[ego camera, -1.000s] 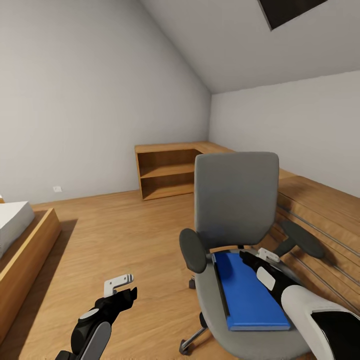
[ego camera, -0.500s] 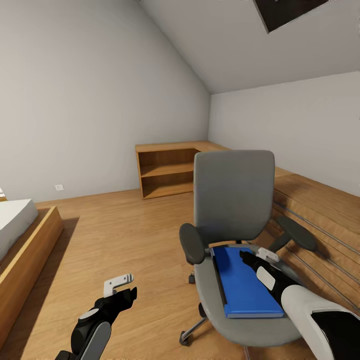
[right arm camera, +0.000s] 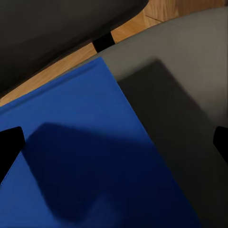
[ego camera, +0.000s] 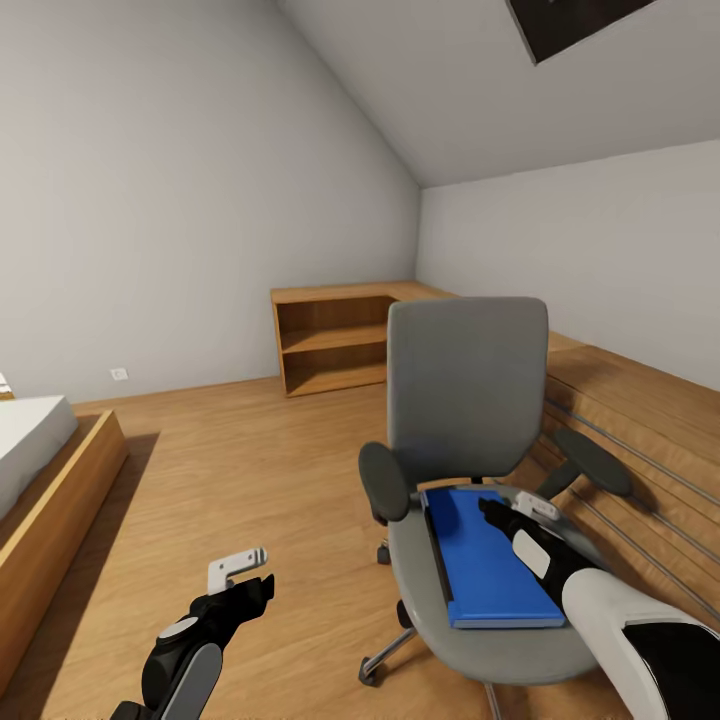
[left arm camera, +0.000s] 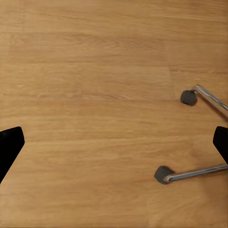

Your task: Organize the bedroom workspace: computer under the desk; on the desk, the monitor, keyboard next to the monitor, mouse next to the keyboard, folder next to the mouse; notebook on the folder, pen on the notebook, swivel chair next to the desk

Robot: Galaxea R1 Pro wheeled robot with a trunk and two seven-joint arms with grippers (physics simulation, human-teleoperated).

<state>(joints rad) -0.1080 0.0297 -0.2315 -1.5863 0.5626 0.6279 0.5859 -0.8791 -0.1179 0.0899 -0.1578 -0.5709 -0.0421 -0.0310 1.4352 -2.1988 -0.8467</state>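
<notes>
1. The folder (ego camera: 490, 558) lies flat on the chair (ego camera: 468, 400) seat, between the black armrests.
2. The right pincer (ego camera: 512, 512) hangs just above the folder's far end, jaws spread wide, gripping nothing; whether it touches the folder is unclear.
3. The left pincer (ego camera: 240, 572) hovers over bare floor (ego camera: 250, 470) beside the chair's chrome base, jaws apart and empty.
4. A bed (ego camera: 40, 470) stands left; wooden shelving (ego camera: 335, 345) is behind the chair.

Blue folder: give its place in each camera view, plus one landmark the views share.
Head view: blue folder lies flat on the swivel chair seat, lower right.
Right wrist view: folder fills the lower left, grey seat beside it.
Left wrist view: not in it.
Shared landmark: the swivel chair; its chrome castor legs appear in the left wrist view.
</notes>
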